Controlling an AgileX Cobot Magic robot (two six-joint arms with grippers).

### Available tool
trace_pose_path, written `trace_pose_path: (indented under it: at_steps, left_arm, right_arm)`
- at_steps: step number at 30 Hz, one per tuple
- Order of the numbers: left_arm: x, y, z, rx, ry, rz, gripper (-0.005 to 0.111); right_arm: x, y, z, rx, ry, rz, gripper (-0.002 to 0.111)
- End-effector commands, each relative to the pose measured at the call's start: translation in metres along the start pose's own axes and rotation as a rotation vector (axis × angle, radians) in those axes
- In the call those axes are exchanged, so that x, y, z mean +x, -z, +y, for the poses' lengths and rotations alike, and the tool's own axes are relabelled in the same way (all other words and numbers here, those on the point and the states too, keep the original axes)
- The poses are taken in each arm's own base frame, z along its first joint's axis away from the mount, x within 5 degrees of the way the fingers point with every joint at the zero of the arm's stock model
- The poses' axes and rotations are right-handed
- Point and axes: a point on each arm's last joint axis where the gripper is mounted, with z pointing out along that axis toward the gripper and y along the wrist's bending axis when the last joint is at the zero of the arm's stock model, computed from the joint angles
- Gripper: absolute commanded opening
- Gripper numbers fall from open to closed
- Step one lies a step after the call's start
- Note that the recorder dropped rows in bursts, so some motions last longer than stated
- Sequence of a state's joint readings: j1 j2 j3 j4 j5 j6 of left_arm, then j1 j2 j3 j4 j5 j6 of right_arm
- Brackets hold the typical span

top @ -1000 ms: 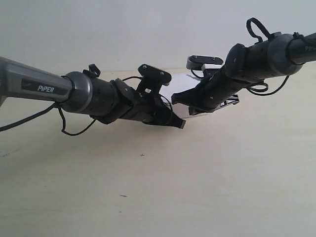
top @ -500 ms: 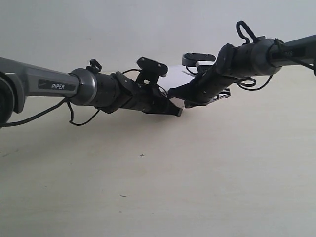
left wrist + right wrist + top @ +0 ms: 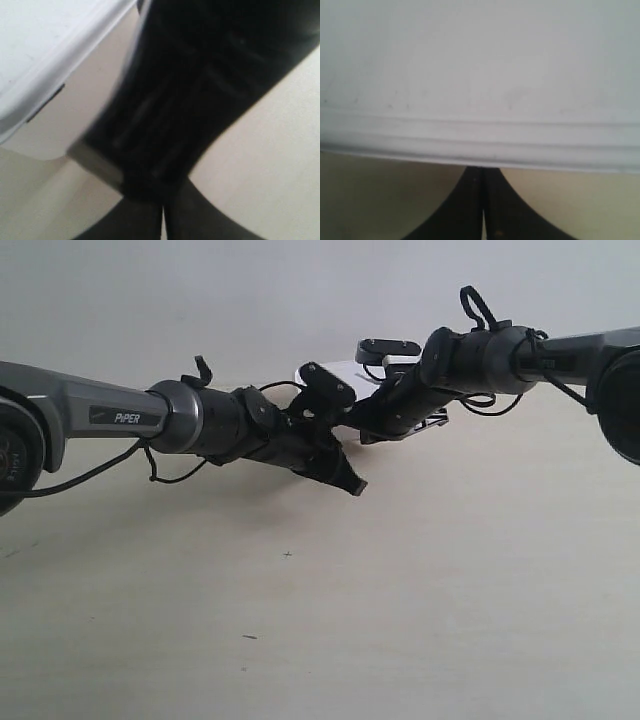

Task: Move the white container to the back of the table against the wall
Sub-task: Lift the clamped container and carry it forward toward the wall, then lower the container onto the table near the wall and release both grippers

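Note:
The white container [image 3: 336,372] shows as a small patch far back on the table [image 3: 420,600], close to the wall [image 3: 200,300], mostly hidden behind both arms. In the right wrist view its rimmed lid edge [image 3: 480,135] fills the top, and my right gripper [image 3: 482,200] is shut with its tips right at that rim. My left gripper [image 3: 162,220] is shut on nothing; a black finger of the other gripper [image 3: 175,100] crosses in front of it, with the container's corner [image 3: 40,45] beyond. In the exterior view both grippers [image 3: 352,483] [image 3: 375,430] meet just in front of the container.
The arm at the exterior view's left [image 3: 120,418] and the arm at the exterior view's right [image 3: 500,355] cross over the table's back middle, with loose cables hanging from them. A few tiny dark specks [image 3: 288,554] mark the beige tabletop nearer the front.
Both arms have swung back toward the wall, and the white container has slid back with them. It now sits higher in the exterior view and closer to the wall.

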State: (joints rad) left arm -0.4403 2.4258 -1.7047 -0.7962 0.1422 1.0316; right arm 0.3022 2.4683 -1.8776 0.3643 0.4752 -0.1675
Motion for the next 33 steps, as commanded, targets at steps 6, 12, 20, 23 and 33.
trace_pose_path:
  at_steps: [6,12,20,23,33]
  left_arm:
    - [0.002,0.003,0.004,0.019,-0.115,0.033,0.000]
    - [0.008,0.005,0.021,0.018,-0.092,0.055,0.000]
    - [0.014,0.007,0.034,0.024,-0.064,0.078,0.000]
    - [0.014,0.007,0.034,0.024,-0.066,0.078,0.000]
    - [0.017,0.008,0.040,0.027,-0.050,0.088,0.000]
  right_arm:
    - [-0.022,-0.008,0.001,-0.013,-0.012,-0.080,0.000]
    - [-0.037,-0.004,0.004,-0.018,-0.029,-0.146,0.000]
    - [-0.036,-0.011,0.001,-0.010,-0.045,-0.177,0.000]
    - [-0.034,-0.017,-0.001,-0.005,-0.068,-0.192,0.000]
    - [-0.026,-0.015,0.000,-0.002,-0.034,-0.085,0.000]
